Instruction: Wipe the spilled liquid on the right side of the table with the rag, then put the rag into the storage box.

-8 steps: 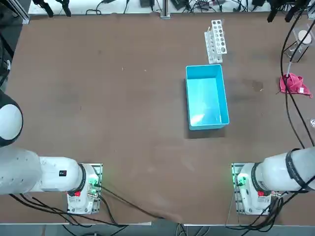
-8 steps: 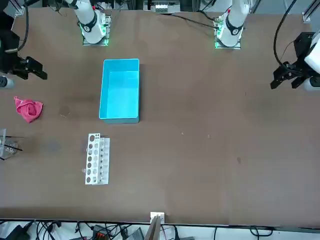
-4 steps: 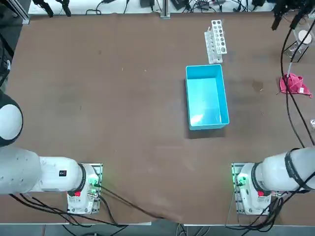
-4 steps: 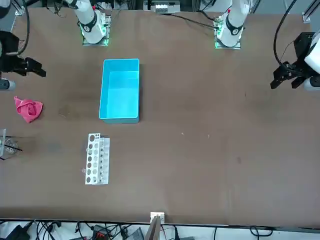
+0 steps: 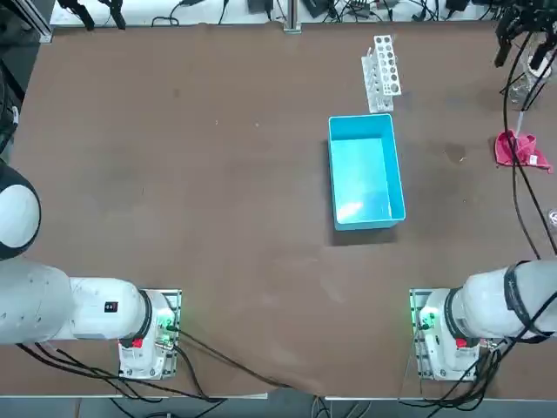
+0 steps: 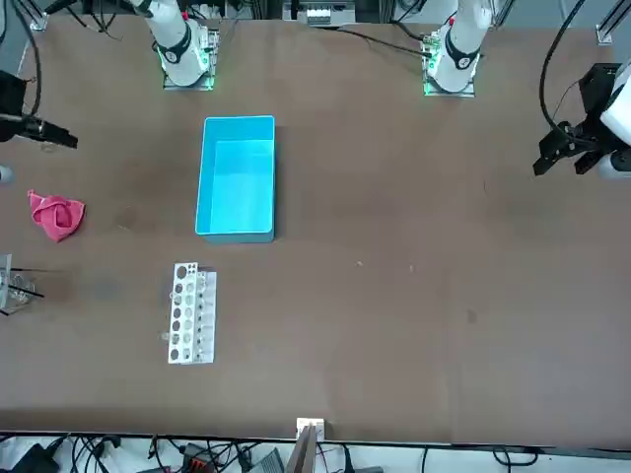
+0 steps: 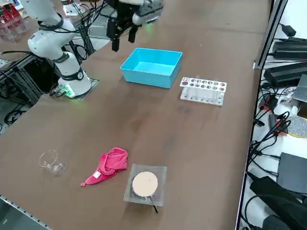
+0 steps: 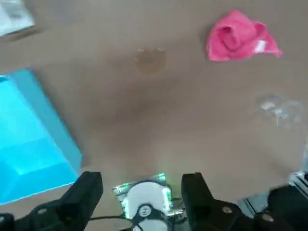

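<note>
The right gripper [image 8: 142, 190] hangs empty above the table [image 5: 244, 192], fingers spread — likely so it can descend on the pink cloth [image 7: 111, 164], bunched beside the spill [image 8: 151, 60], apart from the blue bin [image 5: 366, 172].

The right pincer [image 8: 143, 179], hovering above the surface [image 5: 261, 174], has shifted farther toward the robot's right and slightly nearer the arms' bases. Black cables [image 5: 506, 106] trailing from the arm have swung the same way, seen from overhead.
</note>
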